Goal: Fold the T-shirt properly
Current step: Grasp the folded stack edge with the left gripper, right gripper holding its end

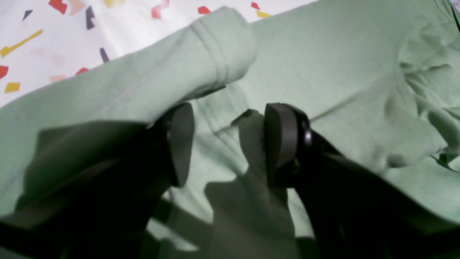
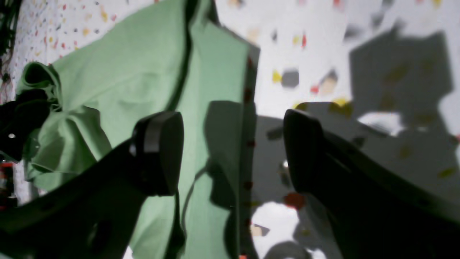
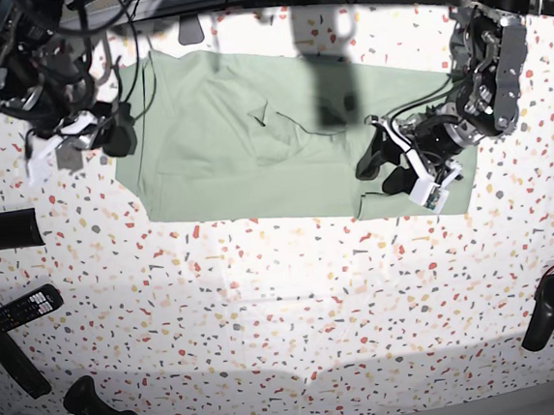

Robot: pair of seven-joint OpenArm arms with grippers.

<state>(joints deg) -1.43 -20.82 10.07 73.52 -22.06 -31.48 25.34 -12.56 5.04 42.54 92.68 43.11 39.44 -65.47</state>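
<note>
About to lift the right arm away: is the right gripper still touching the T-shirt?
Apart. In the right wrist view the right gripper is wide open with nothing between its fingers; the T-shirt lies flat below, with shadow and distance separating them.

one t-shirt point(image 3: 252, 142) lies on one speckled table point(image 3: 285, 304). two grippers: the right gripper point(image 3: 119, 124) at the left, the left gripper point(image 3: 378, 165) at the right. one remote control point(image 3: 29, 307) near left.
</note>
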